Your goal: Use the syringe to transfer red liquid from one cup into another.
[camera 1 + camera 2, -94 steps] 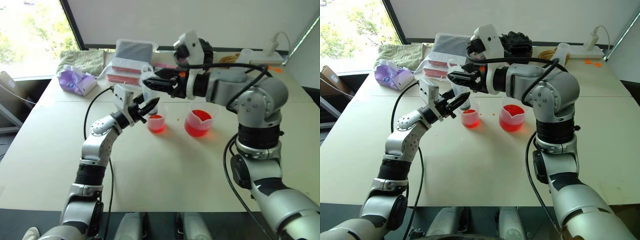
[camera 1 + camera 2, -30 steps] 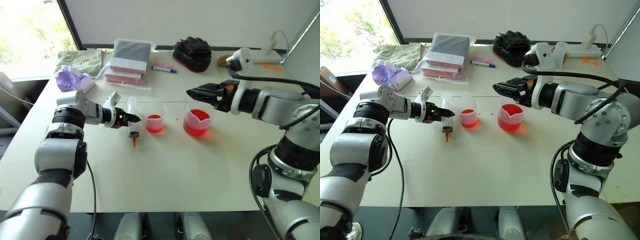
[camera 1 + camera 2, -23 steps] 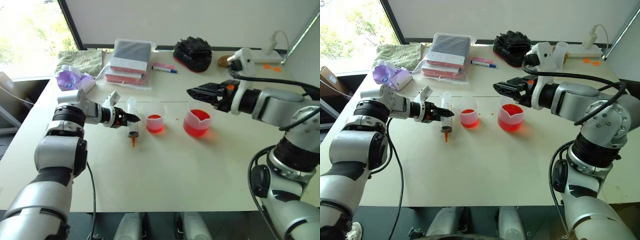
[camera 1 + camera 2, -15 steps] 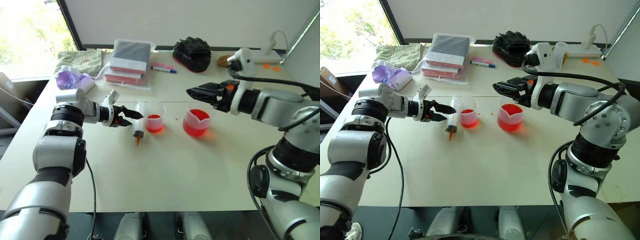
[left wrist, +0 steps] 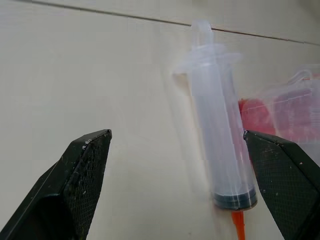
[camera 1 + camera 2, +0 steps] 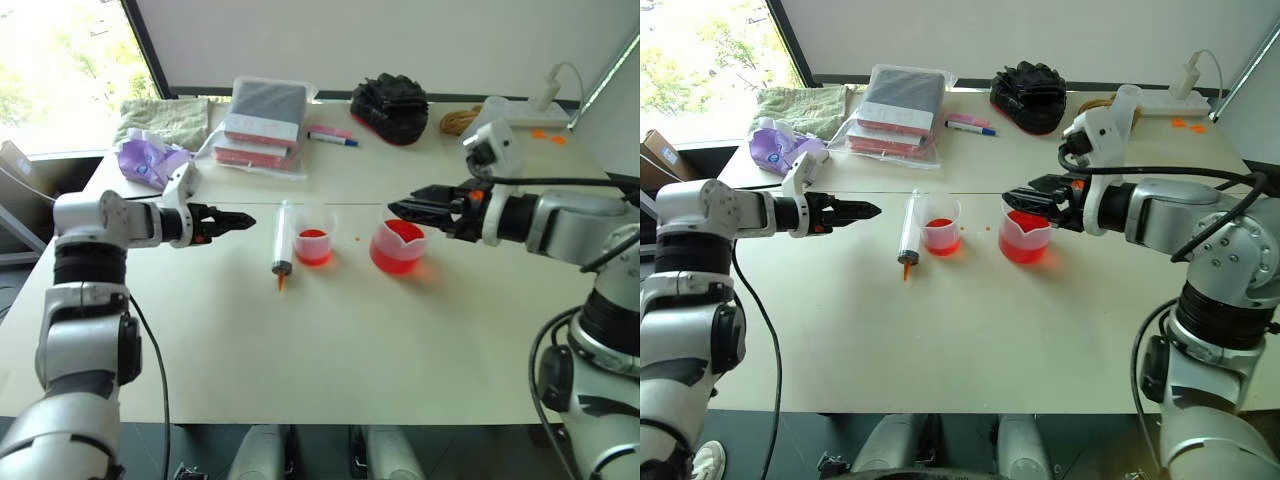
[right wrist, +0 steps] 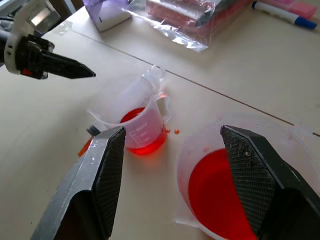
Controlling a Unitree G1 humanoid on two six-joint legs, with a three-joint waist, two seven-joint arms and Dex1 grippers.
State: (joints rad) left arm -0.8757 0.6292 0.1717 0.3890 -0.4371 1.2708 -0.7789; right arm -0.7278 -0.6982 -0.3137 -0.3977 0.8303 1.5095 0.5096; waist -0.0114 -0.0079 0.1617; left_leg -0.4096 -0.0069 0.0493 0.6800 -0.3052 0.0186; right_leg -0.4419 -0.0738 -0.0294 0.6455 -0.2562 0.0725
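1. The left arm is stretched out to the side over the table (image 6: 330, 350). The left gripper (image 6: 243, 219) points toward the syringe (image 6: 283, 242) with fingers apart, holding nothing.
2. The syringe lies flat on the table, orange tip toward the robot, just beside the smaller cup (image 6: 314, 235).
3. The right arm is bent inward. The right gripper (image 6: 1014, 196) hovers at the rim of the spouted beaker (image 6: 1024, 236), its fingers spread and empty.
4. Red liquid (image 7: 220, 192) sits in both cups.
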